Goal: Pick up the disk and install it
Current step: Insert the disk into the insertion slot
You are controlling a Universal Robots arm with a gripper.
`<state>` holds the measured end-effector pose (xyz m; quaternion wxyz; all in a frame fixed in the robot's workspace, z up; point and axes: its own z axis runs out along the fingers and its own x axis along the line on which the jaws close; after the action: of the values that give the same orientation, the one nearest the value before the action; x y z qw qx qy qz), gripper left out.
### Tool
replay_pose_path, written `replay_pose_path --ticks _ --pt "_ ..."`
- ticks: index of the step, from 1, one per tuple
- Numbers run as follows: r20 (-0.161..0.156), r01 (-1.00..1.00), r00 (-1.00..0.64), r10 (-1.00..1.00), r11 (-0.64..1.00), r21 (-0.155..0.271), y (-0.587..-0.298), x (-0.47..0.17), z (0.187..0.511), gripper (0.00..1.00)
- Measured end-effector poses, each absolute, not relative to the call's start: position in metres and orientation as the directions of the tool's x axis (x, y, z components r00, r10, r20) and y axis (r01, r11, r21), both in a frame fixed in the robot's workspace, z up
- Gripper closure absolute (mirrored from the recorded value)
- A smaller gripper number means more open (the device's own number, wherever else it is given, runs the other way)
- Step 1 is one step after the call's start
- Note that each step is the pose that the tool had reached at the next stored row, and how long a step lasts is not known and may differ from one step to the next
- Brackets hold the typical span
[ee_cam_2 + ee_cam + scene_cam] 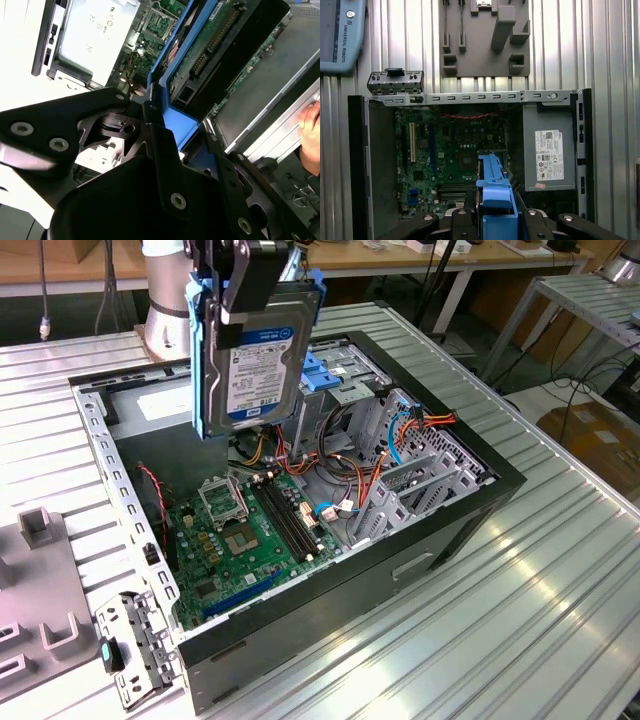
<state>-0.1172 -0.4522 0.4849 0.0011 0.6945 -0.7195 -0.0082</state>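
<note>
— How many disks are there, and where?
— One. The disk (255, 350) hangs upright in the air above the open computer case (440, 530), touching nothing below it. Its white-and-blue label faces the exterior camera, and a blue plastic carrier runs along its edges.
— And what holds it?
— One claw (240, 295), pressed together on the carrier's top end. In the second wrist view its black fingers (157, 145) bear on the blue plastic from both sides.
— What does the case hold?
— One green motherboard (240, 530) lies flat on its floor. One grey power-supply box (550, 150) with a white sticker sits beside it. A tangle of orange and red cables (430, 420) runs towards the exterior view's right. Seen from the first wrist view, the disk is over the motherboard's edge, just beside the power-supply box.
— Anything outside the case?
— One grey fixture plate (480, 65) with raised blocks lies near the case's open side.
— And the surface?
— The surface (480, 630) is ribbed bare metal, carrying the case and the plate.
— The room?
— Wood-topped surfaces (60, 260) stand behind. A second ribbed surface (590, 300) stands at the exterior view's right, with a cardboard box (590, 435) and loose wires on the floor below it.
</note>
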Motion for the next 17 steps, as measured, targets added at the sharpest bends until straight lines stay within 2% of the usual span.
replay_pose_path --ticks 10,17 --pt "-0.010 -0.999 -0.035 -0.999 0.035 0.013 -0.454 -0.111 0.490 0.63" --pt "-0.006 -0.999 -0.036 -0.999 0.036 0.013 -0.471 -0.109 0.490 0.63"
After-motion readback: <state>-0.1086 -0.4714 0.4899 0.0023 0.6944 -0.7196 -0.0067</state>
